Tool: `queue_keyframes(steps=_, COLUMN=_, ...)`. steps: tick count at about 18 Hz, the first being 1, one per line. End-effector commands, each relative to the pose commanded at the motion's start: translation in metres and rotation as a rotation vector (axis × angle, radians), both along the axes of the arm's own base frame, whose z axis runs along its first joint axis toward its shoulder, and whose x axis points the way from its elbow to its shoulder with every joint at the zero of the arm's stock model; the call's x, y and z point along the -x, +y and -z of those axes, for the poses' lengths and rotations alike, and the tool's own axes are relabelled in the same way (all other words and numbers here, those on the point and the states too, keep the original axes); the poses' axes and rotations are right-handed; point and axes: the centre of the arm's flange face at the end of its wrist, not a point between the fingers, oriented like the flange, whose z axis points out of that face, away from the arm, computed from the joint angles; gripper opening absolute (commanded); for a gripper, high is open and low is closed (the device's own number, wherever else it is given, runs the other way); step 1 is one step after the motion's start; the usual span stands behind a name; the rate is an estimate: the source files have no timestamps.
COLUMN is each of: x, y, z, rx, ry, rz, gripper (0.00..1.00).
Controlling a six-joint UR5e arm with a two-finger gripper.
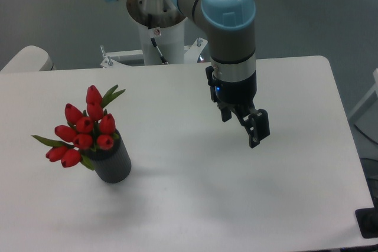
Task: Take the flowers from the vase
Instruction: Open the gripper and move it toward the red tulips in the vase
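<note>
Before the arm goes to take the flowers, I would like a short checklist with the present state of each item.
1. Flowers sit in the vase: ok.
2. Vase stands upright on the table: ok.
3. Claw holds nothing: ok.
4. Claw open enough for the bunch: cannot tell, its fingers overlap from this view.
5. Claw lined up over the flowers: not ok, it hangs well to their right in the picture.
6. Table between claw and vase bare: ok.
</note>
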Motion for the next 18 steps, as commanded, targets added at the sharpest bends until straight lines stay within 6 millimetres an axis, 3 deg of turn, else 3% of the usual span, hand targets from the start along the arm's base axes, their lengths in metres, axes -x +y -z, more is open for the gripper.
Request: queue_keyframes(steps=18, x=-0.014, y=0.009, z=0.013, rx=-0.091, ry=-0.107, rz=0.009, gripper=1.0)
